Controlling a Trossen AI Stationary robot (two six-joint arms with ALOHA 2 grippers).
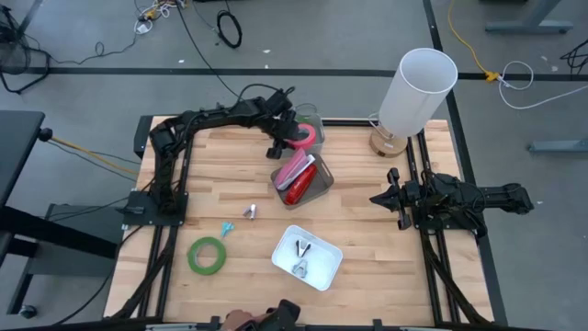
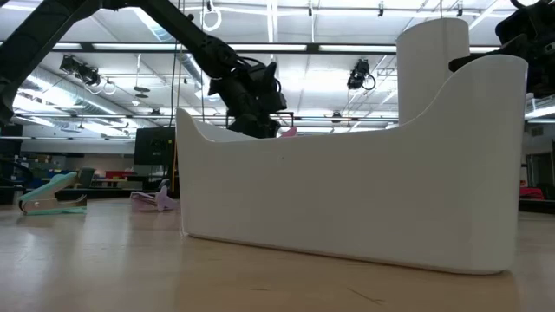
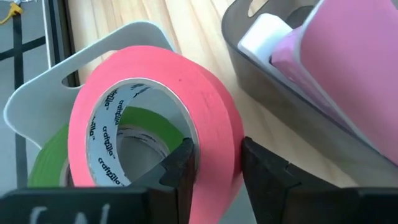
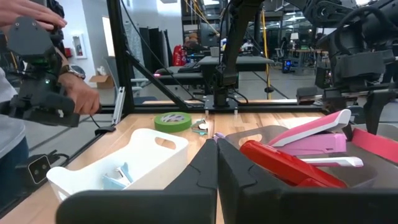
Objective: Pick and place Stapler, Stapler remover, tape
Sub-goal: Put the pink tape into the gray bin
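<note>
One pink tape roll sits pinched on its wall by the left tool at the high view's upper middle, so it should squeeze firmly and lift straight; the right tool idles shut.

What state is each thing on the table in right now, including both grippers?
Left gripper: fingers astride the pink tape's wall.
Pink tape: upright on edge, over a green roll in the high view's top bin.
Right gripper: shut, empty, at the table's right edge.
Grey bin: holds red stapler and pink stapler.
Green tape: lying flat on the table.
</note>
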